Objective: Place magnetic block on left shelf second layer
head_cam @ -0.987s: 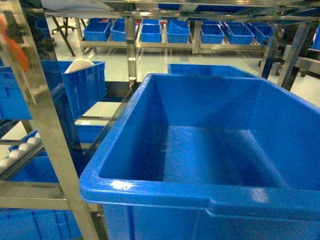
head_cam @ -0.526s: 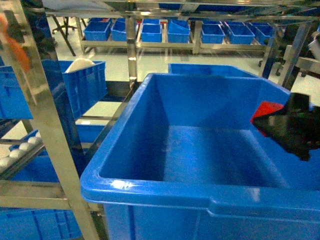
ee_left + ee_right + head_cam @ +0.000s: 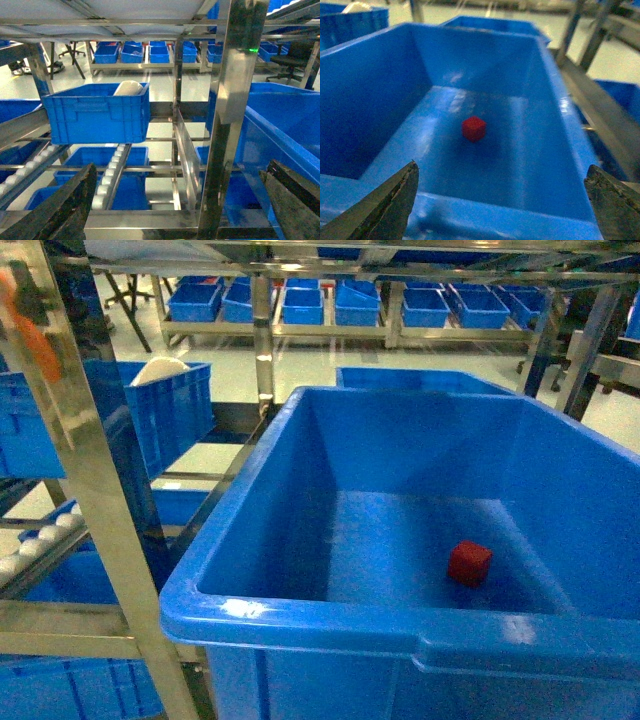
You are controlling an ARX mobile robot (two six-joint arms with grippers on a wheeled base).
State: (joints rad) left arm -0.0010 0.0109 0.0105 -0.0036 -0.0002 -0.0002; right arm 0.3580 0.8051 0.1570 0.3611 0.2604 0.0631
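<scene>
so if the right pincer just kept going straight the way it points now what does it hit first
Probably the tote's near rim, just ahead and slightly below the open right pincer. If it clears that, the tote floor near the red block comes next; depth is hard to judge.

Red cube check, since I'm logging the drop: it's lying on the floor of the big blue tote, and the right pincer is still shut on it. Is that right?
Not quite. The red cube does lie on the floor of the big blue tote, but the right pincer is open and clear of it, its fingers spread wide at the near rim. The right wrist view shows this.
</scene>
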